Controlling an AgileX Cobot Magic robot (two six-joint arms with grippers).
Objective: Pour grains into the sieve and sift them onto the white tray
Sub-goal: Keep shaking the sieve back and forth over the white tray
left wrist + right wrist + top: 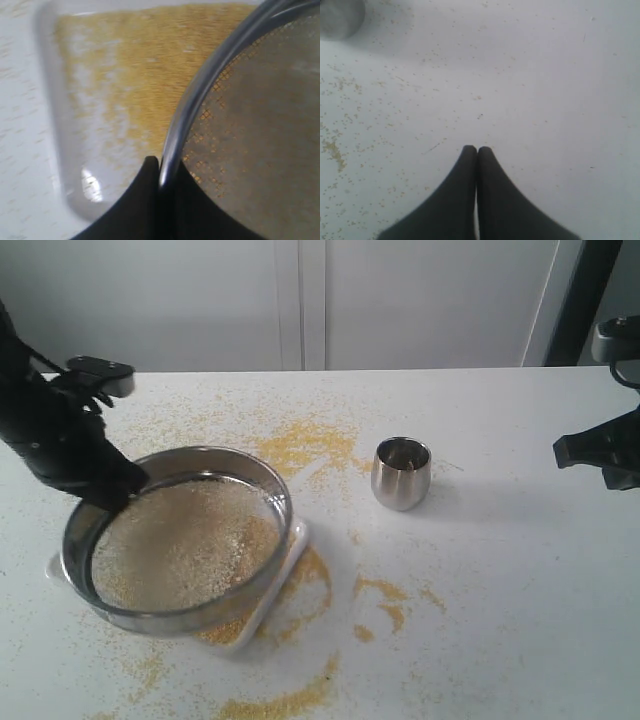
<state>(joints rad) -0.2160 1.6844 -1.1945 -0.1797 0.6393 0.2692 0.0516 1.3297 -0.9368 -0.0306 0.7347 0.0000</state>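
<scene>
The round steel sieve (178,538) is held tilted above the white tray (292,545), which it mostly hides. Whitish and yellow grains (185,540) lie on its mesh. My left gripper (112,492) is shut on the sieve's rim at its far left side. In the left wrist view my left gripper (162,170) pinches the shiny rim (200,95), with the mesh (260,130) on one side and the white tray (60,150), dusted with fine yellow grains (135,65), below. My right gripper (477,150) is shut on nothing, over bare table at the right edge (600,452).
A small shiny steel cup (401,473) stands right of the sieve, its edge showing in the right wrist view as the cup (340,17). Yellow grains are spilled over the white table (500,570) around the tray, behind it (300,445) and along the front edge (285,702).
</scene>
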